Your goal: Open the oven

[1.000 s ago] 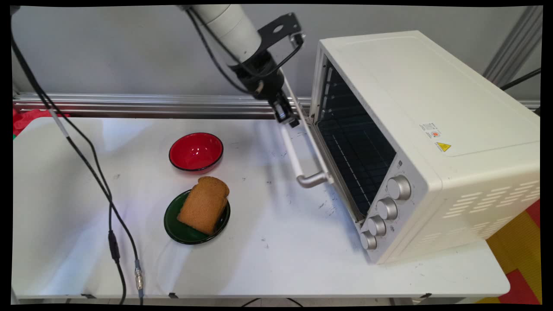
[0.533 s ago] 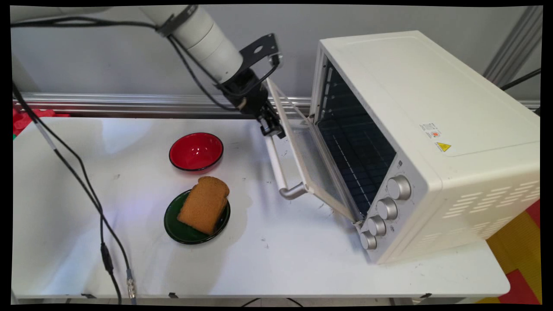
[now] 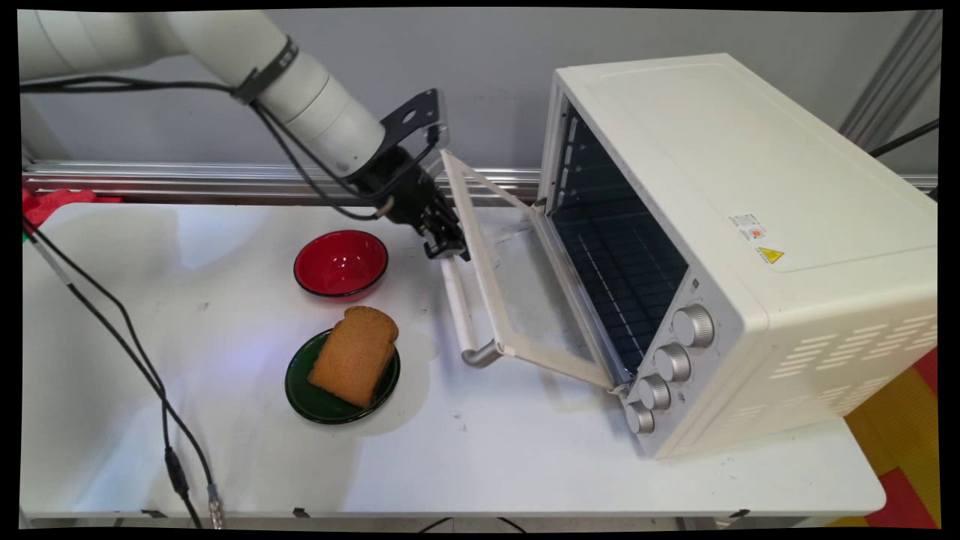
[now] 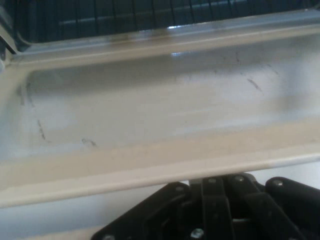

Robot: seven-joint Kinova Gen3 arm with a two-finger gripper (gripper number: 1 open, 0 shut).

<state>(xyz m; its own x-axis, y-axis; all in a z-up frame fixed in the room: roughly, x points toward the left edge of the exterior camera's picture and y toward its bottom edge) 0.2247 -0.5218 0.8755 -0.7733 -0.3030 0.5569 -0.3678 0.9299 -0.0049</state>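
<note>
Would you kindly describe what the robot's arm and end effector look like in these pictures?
The arm is made of glossy white, rounded cylindrical links. Black cables hang from it, held by a black strap around one link. A flat black bracket with a hole sits at the wrist. The end effector is black, with bolted linkage.

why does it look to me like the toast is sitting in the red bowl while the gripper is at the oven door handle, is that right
Not quite. The main view shows the toast on the green plate; the red bowl holds nothing. The gripper is at the oven door handle.
</note>
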